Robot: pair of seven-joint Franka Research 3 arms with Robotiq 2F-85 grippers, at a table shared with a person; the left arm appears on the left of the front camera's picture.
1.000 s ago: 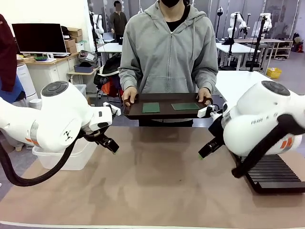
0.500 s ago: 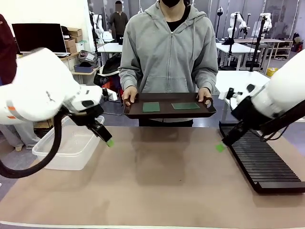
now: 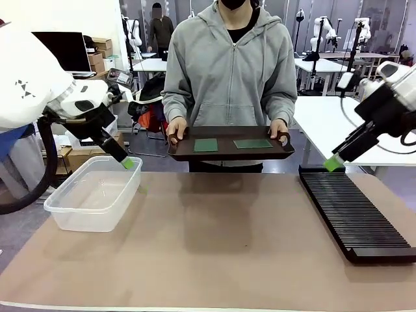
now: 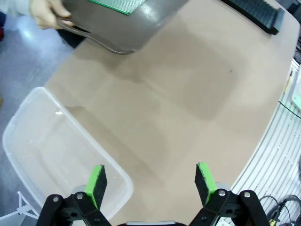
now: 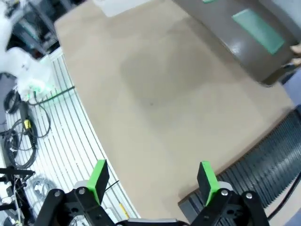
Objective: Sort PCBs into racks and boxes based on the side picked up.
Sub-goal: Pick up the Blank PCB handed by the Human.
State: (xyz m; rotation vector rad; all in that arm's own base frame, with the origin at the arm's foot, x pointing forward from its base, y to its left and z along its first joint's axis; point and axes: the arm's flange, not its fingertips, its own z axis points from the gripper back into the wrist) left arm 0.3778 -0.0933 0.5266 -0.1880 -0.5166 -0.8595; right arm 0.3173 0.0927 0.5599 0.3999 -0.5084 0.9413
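1. Front view, holdings.
   - Left gripper [image 3: 127,162]: jaws apart, empty, above the far rim of the box [image 3: 84,220].
   - Right gripper [image 3: 333,163]: jaws apart, empty, above the far end of the rack [image 3: 356,214].
   - Squarer PCB [image 3: 206,145] and longer PCB [image 3: 253,144]: lying flat, apart, on the tray [image 3: 227,155].
   - The person's hands [image 3: 176,132] hold the tray at the far table [image 3: 214,253] edge.
2. Front view, hazards.
   - The tray is hand-held, so a push from a finger could likely tip it or slide a board.
   - The boards are thin and flush, so the pads may skate over an edge.
   - The thumbs sit on the tray ends, near both boards.
   - Both arms reaching for the middle could meet.
3. Left wrist view.
   - Left gripper [image 4: 151,181]: fingers [image 4: 97,181] spread, nothing between them.
   - Box [image 4: 44,150] below the left-hand finger, empty.
   - Tray [image 4: 122,30] ahead with a PCB [image 4: 117,4] at the top edge.
   - Bare table lies between.
4. Right wrist view.
   - Right gripper [image 5: 153,181]: fingers spread, empty.
   - Rack [image 5: 265,148] is just beside the right-hand finger and could be clipped on descent.
   - Tray [image 5: 230,44] with a PCB [image 5: 258,26] lies ahead across open table.
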